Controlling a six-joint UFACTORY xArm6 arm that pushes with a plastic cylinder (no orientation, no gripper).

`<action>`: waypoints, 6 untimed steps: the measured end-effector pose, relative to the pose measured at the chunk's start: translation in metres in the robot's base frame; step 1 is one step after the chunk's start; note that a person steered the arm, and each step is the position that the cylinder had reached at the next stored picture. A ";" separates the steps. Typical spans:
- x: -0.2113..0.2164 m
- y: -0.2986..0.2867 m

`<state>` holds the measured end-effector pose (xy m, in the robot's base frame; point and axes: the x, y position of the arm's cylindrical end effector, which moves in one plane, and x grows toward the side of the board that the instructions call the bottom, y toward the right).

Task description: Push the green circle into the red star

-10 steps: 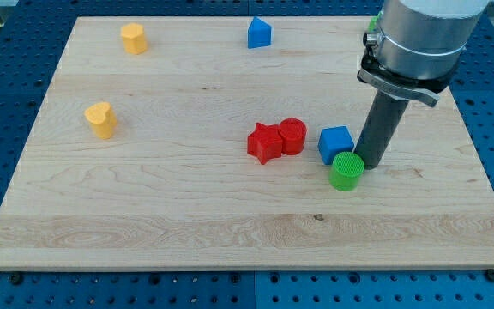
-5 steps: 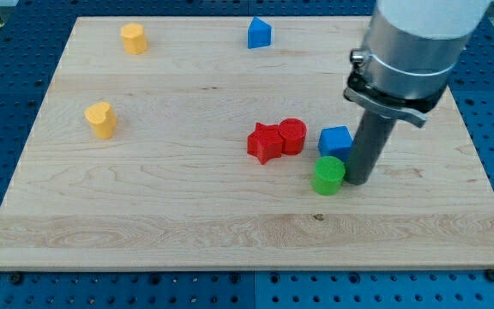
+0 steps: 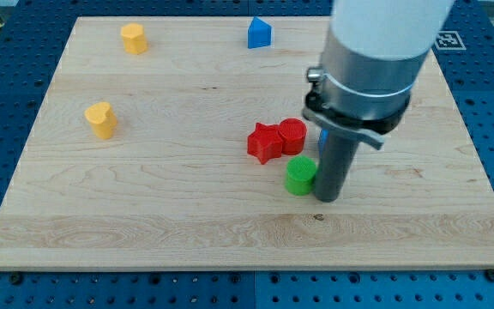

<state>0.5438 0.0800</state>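
Observation:
The green circle (image 3: 299, 174) lies on the wooden board just below and right of the red star (image 3: 264, 142); a narrow gap of board shows between them. A red cylinder (image 3: 292, 136) touches the star's right side. My tip (image 3: 328, 197) is down on the board, right against the green circle's right side. The arm hides most of the blue cube (image 3: 322, 135), of which only a sliver shows.
A blue house-shaped block (image 3: 259, 33) stands near the view's top centre. A yellow cylinder-like block (image 3: 133, 39) is at the top left and a yellow heart (image 3: 101, 119) at the left. The board's edges (image 3: 247, 262) border blue perforated table.
My tip has slid to the view's left and slightly down, pushing the green circle left from beside the blue cube to just below the red cylinder and star.

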 end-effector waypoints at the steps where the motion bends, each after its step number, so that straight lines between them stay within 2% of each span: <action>1: -0.003 -0.009; 6: -0.034 -0.029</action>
<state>0.5101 0.0515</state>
